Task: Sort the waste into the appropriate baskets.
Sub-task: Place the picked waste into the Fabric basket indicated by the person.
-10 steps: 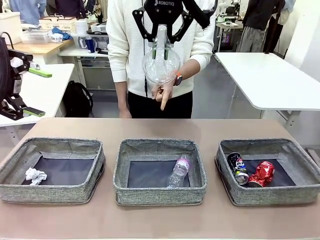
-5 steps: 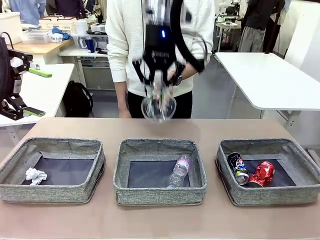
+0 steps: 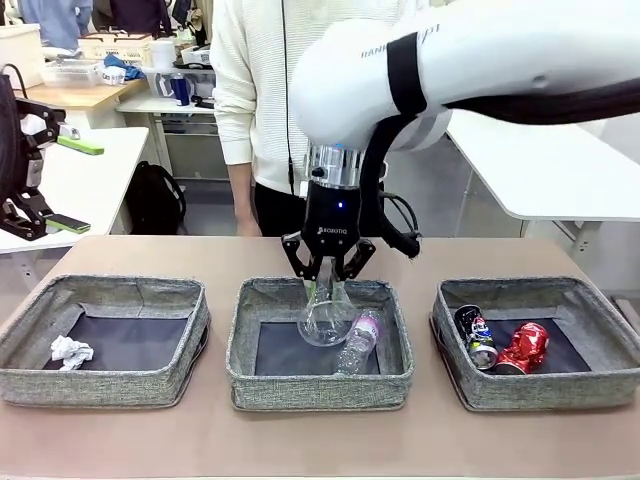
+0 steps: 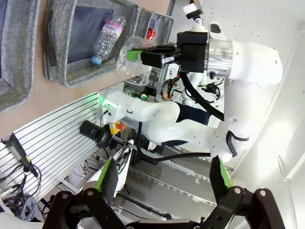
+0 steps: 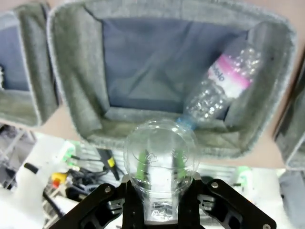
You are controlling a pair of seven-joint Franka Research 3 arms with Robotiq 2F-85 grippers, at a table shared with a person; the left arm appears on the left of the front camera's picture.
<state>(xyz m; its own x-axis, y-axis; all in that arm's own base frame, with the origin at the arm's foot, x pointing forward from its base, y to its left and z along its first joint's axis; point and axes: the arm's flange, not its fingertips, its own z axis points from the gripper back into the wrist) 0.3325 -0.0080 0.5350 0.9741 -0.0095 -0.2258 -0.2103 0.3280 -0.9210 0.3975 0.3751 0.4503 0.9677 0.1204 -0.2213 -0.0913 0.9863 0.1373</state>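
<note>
One clear plastic bottle hangs neck-up from the right gripper, its rounded, unlabelled body see-through and slightly dented, its base hanging inside the middle basket over the dark bottom. In the right wrist view the bottle's round base faces the camera, with green pads showing through the plastic on either side of the neck; the jaws are closed tight on it. Beside it in the same basket lies the pink-labelled bottle, tilted against the right wall with its blue cap toward the near side. The left basket holds a crumpled white paper ball near its near-left corner. The right basket holds the dark printed can and the crushed red can side by side.

A second ago the bottle was held high in front of the person's chest, with the person's finger pointing down just under it; it has since come down into the middle basket, and the right arm now sweeps across the top of the front view. The left gripper stays off at the bench's left edge, its jaws spread wide and holding nothing.
</note>
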